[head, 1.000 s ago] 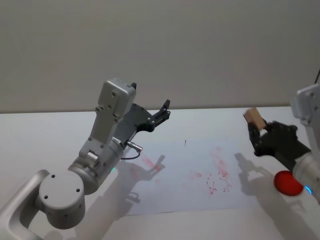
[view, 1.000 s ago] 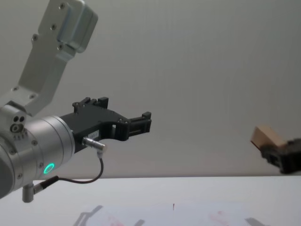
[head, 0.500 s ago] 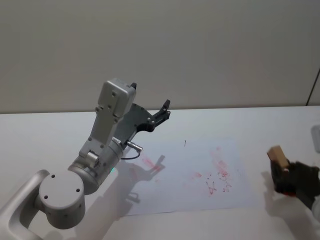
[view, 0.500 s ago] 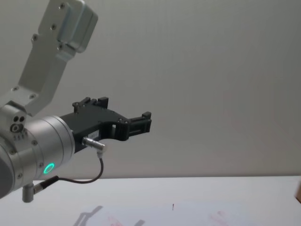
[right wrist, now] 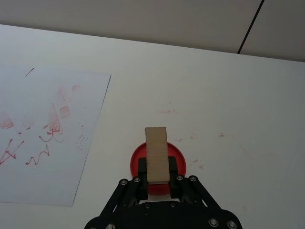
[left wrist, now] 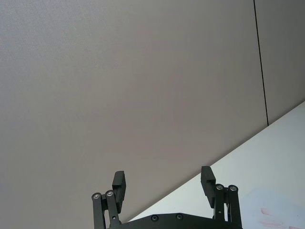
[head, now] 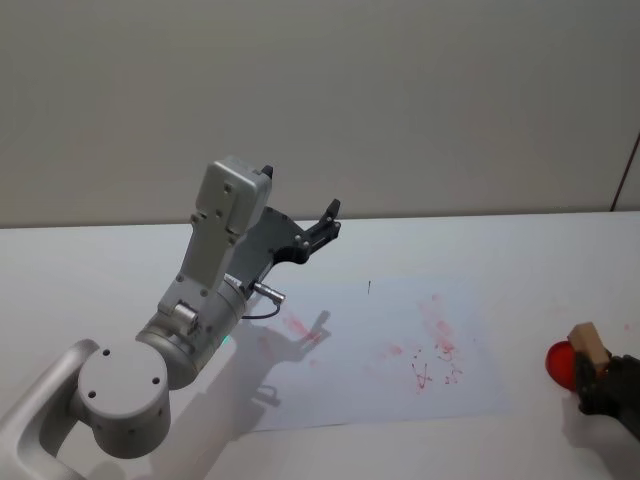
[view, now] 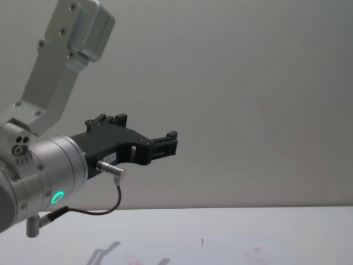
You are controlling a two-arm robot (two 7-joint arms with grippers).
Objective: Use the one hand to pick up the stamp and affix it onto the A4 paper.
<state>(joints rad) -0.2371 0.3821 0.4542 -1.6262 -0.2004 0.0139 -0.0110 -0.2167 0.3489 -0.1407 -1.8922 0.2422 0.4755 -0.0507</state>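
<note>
Wooden, light and stiff by its look, the stamp sits clamped by its long side faces in the right pincer over a red ink pad, beside the A4 paper, while the left pincer hangs apart, raised.
</note>
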